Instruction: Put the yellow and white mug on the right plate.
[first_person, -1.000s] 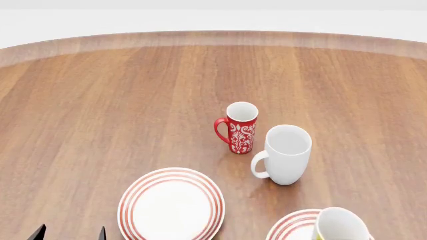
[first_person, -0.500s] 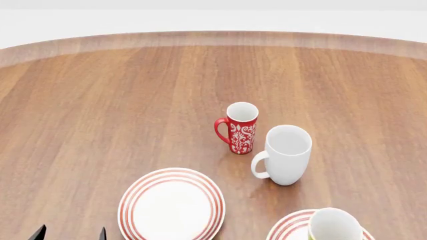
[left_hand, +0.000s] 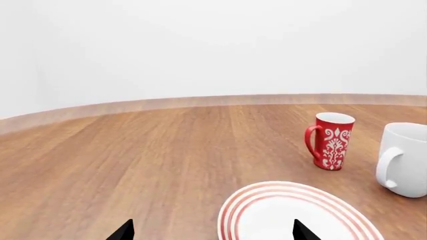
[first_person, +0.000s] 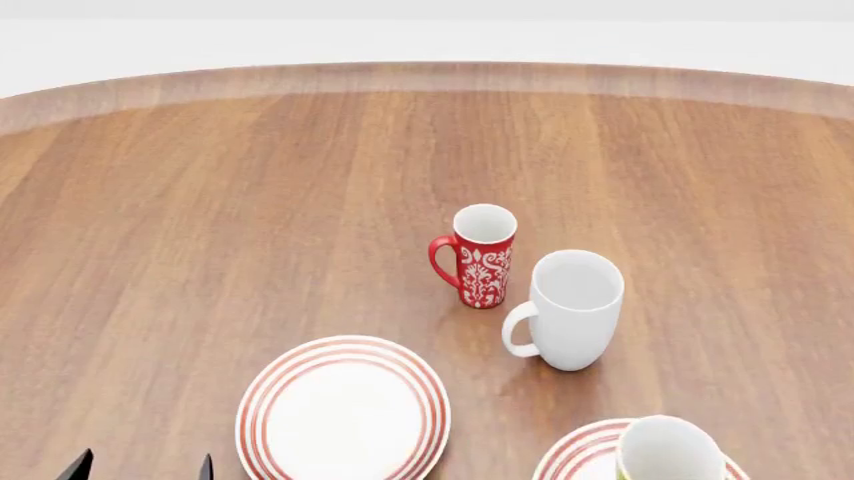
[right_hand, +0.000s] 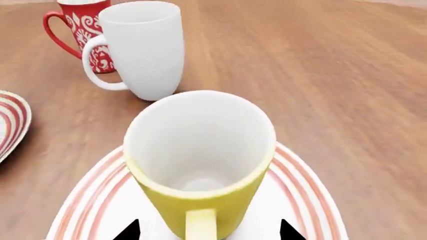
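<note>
The yellow and white mug (right_hand: 200, 165) stands upright on the right plate (right_hand: 307, 190), its handle facing the right wrist camera. My right gripper (right_hand: 208, 231) is open; its two dark fingertips (right_hand: 130, 230) sit wide apart on either side of the mug's base, with gaps to the mug. In the head view the mug (first_person: 667, 450) and the right plate (first_person: 574, 455) are cut off at the bottom edge, and the right gripper is not seen there. My left gripper (first_person: 140, 468) is open and holds nothing, low at the near left.
A tall white mug (first_person: 577, 310) and a slim red patterned mug (first_person: 481, 255) stand just beyond the right plate. The left plate (first_person: 267, 400) lies ahead of my left gripper (left_hand: 211, 232). The wooden table's curved far edge (first_person: 427, 75) runs across the back.
One second ago the yellow and white mug sat slightly higher and further right; it dropped a little onto the plate. Over the last half second nothing has moved.
</note>
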